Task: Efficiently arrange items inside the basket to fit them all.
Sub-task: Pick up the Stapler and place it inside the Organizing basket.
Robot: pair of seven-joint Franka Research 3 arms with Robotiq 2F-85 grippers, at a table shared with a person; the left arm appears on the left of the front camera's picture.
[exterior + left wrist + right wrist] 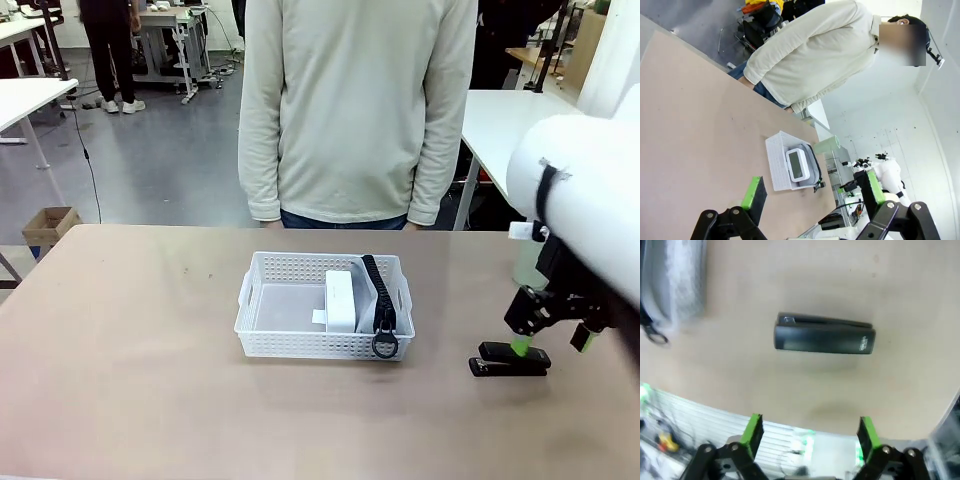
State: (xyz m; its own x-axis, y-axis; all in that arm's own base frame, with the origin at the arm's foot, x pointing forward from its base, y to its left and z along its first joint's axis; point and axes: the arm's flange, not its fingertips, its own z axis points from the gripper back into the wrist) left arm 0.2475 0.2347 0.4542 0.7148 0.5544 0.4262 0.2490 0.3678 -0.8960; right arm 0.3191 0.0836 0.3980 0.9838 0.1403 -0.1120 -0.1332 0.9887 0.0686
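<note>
Small black stapler [510, 360] lies on the surface [120, 380] right of the basket [262, 330], directly below the right pincer [552, 342], jaws wide. Its long axis runs finger to finger, so I'd twist the wrist first.

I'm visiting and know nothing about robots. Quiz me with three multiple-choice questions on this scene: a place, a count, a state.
1. The stapler lies, relative to the basket: A inside; B on the table to its right; C underneath.
2. Things in the basket: A none; B two; C four.
3. The right gripper is: A open; B shut on the stapler; C shut on the basket.
Answers: B, it sits on bare table beside the basket; B, white block and pouch; A, its green pads stand apart with nothing between.
</note>
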